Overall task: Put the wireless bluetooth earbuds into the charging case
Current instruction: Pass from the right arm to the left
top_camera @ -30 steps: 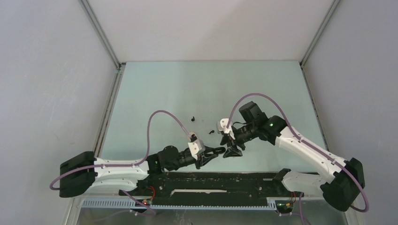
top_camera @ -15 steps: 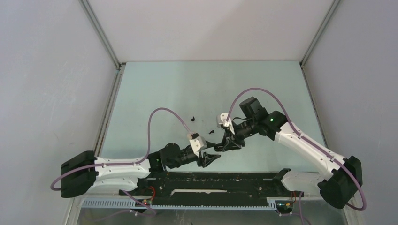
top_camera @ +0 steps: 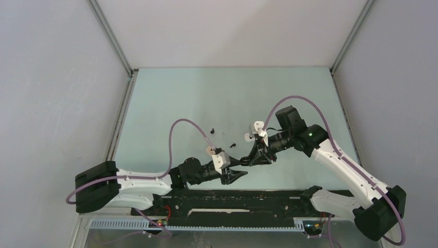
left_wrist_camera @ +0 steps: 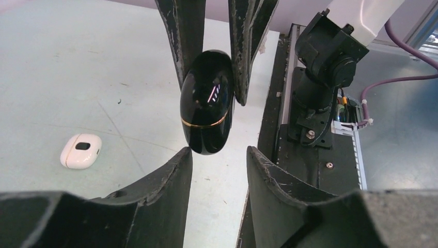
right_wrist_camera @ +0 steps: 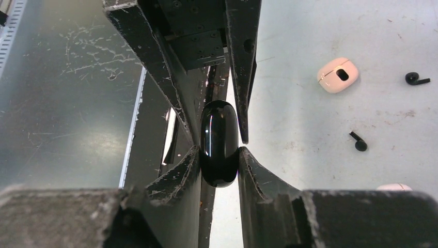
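Note:
A glossy black charging case (left_wrist_camera: 206,103) with a gold seam hangs above the table. My right gripper (right_wrist_camera: 219,150) is shut on it, pads pressed to both of its sides. My left gripper (left_wrist_camera: 218,152) stands open just short of the case's lower end, nothing between its fingers. In the top view the two grippers meet near the table's front middle, the left gripper (top_camera: 238,173) below the right gripper (top_camera: 253,159). Two black earbuds (right_wrist_camera: 416,79) (right_wrist_camera: 358,142) lie loose on the table, also visible from above (top_camera: 212,130) (top_camera: 233,146).
A white closed case (right_wrist_camera: 338,75) lies on the table past the earbuds and shows in the left wrist view (left_wrist_camera: 81,151). The edge of a cream case (right_wrist_camera: 395,186) peeks behind my right finger. The black base rail (top_camera: 232,199) runs along the near edge.
My left gripper opened, let go of the black case and moved a little right. My right gripper closed on the case and carried it slightly right.

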Robot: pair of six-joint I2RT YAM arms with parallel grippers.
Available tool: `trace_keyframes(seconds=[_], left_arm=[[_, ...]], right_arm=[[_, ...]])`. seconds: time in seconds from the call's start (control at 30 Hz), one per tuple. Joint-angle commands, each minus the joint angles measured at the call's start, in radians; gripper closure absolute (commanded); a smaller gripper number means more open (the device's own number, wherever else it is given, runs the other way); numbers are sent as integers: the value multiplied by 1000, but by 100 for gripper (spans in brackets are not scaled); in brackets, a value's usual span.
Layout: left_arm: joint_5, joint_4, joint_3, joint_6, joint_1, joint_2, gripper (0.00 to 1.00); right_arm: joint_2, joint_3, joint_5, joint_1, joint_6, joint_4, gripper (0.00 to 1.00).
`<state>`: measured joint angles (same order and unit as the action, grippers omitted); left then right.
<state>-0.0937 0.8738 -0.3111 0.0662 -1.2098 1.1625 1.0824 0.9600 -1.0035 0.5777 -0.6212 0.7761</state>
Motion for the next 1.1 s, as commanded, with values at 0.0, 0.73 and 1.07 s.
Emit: trace_keyframes(seconds=[0.0,0.73,1.07], left_arm=[[-23,133,11,21,6,32,52],[-58,234,9,44,43,112,66],[-50,237,9,61,55,113,63]], right_arm=[[-2,-7,-47,-2,-25,-4,86],[23,-15,-21,14,-31,-6,81],[11,-15,-12,5,-26,-3,81]])
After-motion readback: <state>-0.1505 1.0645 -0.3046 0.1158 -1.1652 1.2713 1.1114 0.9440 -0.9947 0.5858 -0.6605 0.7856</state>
